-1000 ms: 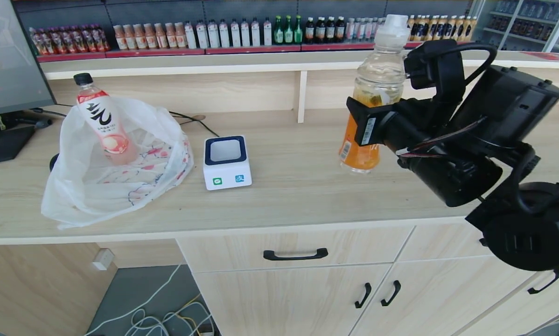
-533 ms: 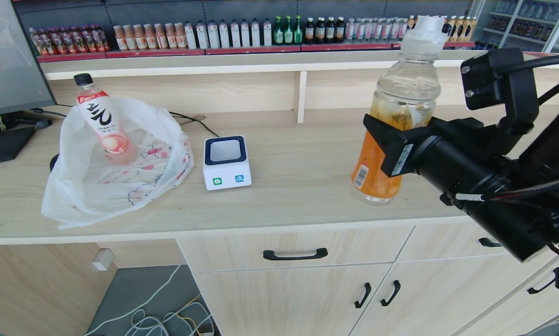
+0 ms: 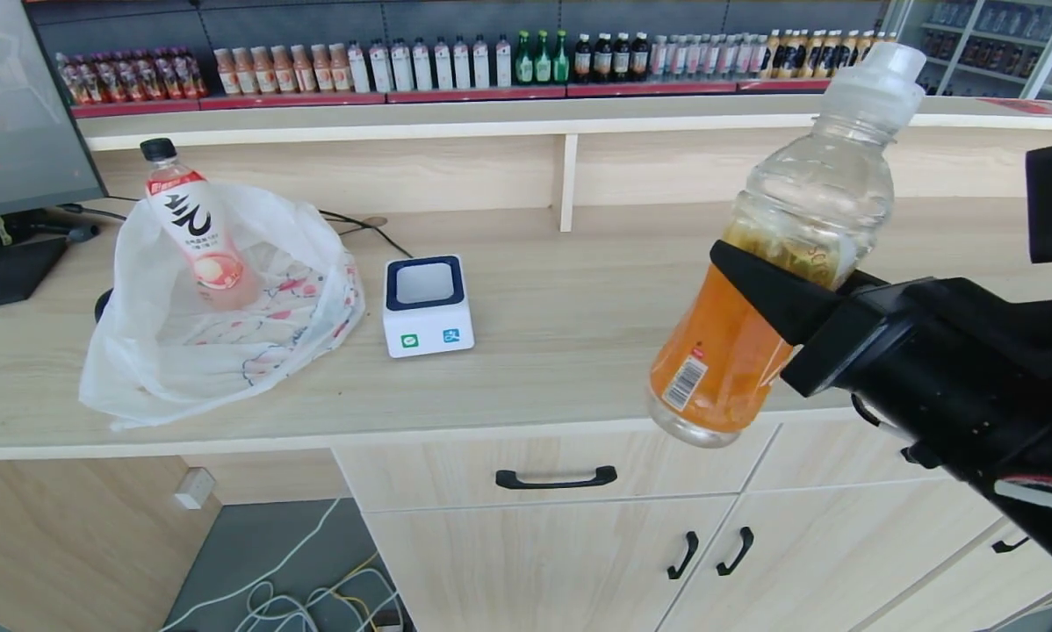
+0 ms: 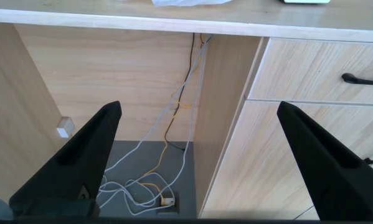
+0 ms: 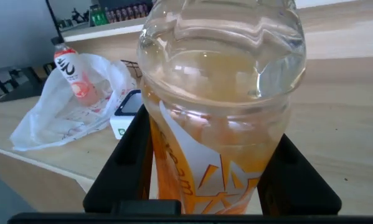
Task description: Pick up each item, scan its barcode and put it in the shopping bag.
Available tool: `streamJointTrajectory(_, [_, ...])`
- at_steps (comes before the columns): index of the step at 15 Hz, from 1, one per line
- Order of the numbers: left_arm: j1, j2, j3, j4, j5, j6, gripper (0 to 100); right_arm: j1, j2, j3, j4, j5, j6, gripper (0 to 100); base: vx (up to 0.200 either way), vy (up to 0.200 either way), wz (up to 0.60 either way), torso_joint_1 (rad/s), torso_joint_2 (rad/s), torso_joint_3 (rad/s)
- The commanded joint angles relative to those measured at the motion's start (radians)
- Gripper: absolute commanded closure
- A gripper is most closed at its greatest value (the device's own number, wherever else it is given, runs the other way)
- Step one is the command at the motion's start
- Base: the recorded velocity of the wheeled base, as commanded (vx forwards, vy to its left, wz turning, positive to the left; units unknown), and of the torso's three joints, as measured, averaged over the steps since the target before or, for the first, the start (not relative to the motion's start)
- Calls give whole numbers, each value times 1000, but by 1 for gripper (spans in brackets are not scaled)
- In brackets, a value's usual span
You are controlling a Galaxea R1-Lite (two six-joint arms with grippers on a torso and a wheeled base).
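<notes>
Head view: the right end effector (image 3: 759,276) is clamped around the middle of the orange drink bottle (image 3: 719,369). The bottle is held tilted off the tabletop (image 3: 561,351) near its front edge, barcode label facing the camera. The scanner (image 3: 427,305) sits just beside the shopping bag (image 3: 227,351), in which a pink bottle (image 3: 197,224) appears to lean upright. The left end effector (image 4: 198,155) is out of this view, fingers spread wide and holding nothing.

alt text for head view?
The right gripper clamps a tilted clear plastic bottle of orange drink over the front edge of the light wooden counter. Left of it sit a white cube scanner and a translucent plastic shopping bag holding a black-capped pink bottle.
</notes>
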State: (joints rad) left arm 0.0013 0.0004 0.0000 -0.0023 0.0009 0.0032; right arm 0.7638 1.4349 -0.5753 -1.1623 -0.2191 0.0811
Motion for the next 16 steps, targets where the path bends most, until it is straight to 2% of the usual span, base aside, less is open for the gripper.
streamJointTrajectory(1, [0, 0, 0, -1, 1, 0, 0, 0, -1, -1, 1, 60, 43, 100, 0, 0, 0, 0, 0, 0])
streamJointTrajectory(2, [0, 0, 0, -1, -1, 0, 0, 0, 16, -1, 1, 113, 78, 100, 0, 0, 0, 0, 0, 0])
streamJointTrajectory(6, [0, 0, 0, -1, 1, 0, 0, 55, 91, -23, -68, 169, 195, 100, 0, 0, 0, 0, 0, 0])
streamJointTrajectory(10, [0, 0, 0, -1, 1, 0, 0, 58, 125, -24, -99, 356, 240, 100, 0, 0, 0, 0, 0, 0])
streamJointTrajectory(12, [0, 0, 0, -1, 1, 0, 0, 58, 141, -55, -99, 408, 247, 100, 0, 0, 0, 0, 0, 0])
streamJointTrajectory(14, [0, 0, 0, -1, 1, 0, 0, 58, 150, -121, -96, 518, 298, 100, 0, 0, 0, 0, 0, 0])
streamJointTrajectory(16, [0, 0, 0, -1, 1, 0, 0, 58, 148, -126, -96, 573, 321, 100, 0, 0, 0, 0, 0, 0])
